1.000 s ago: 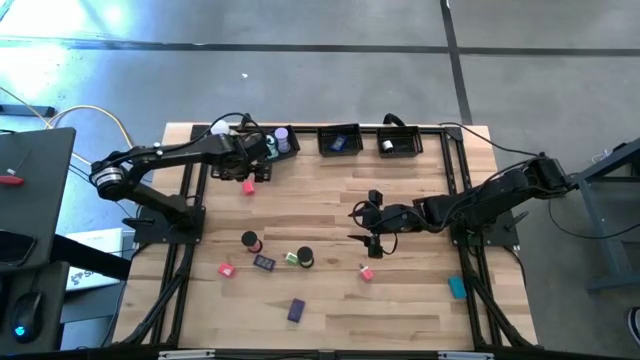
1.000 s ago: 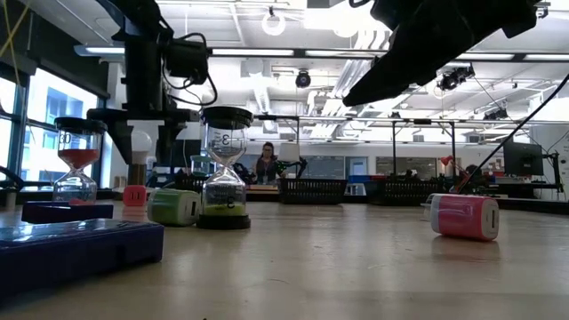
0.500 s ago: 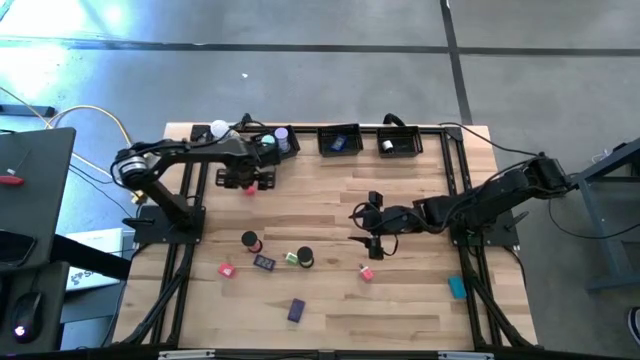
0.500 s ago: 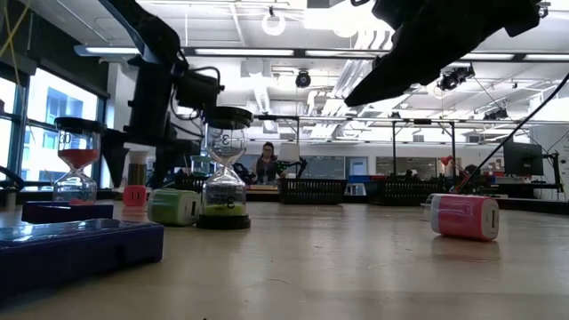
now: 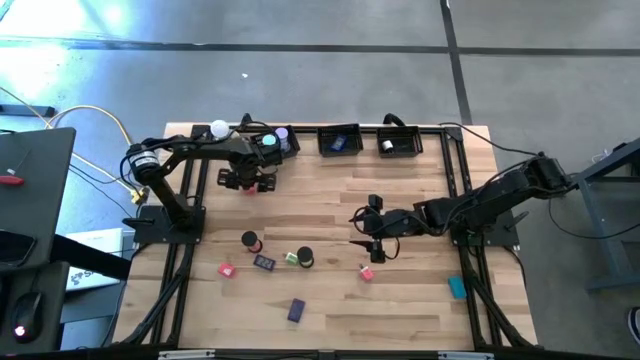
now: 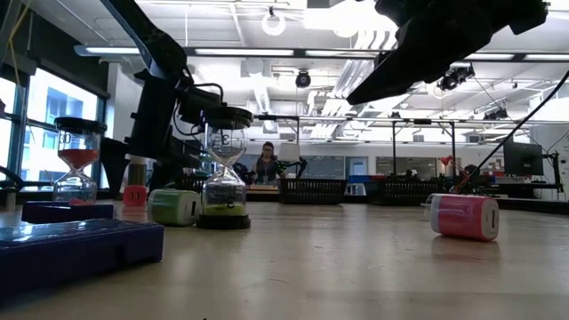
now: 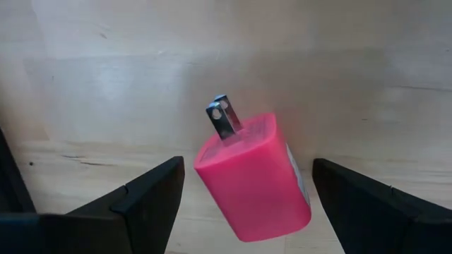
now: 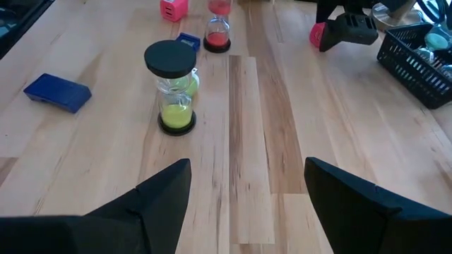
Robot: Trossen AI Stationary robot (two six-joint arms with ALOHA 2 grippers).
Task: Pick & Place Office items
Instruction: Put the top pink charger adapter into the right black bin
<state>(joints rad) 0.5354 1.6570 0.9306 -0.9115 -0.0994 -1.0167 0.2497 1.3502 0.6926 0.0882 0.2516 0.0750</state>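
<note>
My left gripper (image 5: pixel 247 181) stands open near the table's far left, above a pink plug block (image 7: pixel 253 180) with two metal prongs. The block lies on its side on the wood, tilted between my two fingers, which stand apart from it on either side. My right gripper (image 5: pixel 364 229) hovers open over the table's middle right and holds nothing. Its wrist view looks across at a green-sand hourglass (image 8: pixel 173 88), a red-sand hourglass (image 8: pixel 219 27), a blue block (image 8: pixel 56 92) and a pink block (image 8: pixel 173 8).
More bits lie toward the near edge: a pink plug block, a purple block (image 5: pixel 296 310) and a teal block (image 5: pixel 457 287). Three black trays (image 5: pixel 340 140) line the far edge, with a white ball (image 5: pixel 218 129) at the far left. A person sits far behind the table.
My left gripper has come down over the pink plug block, still open. The block has stayed where it was.
</note>
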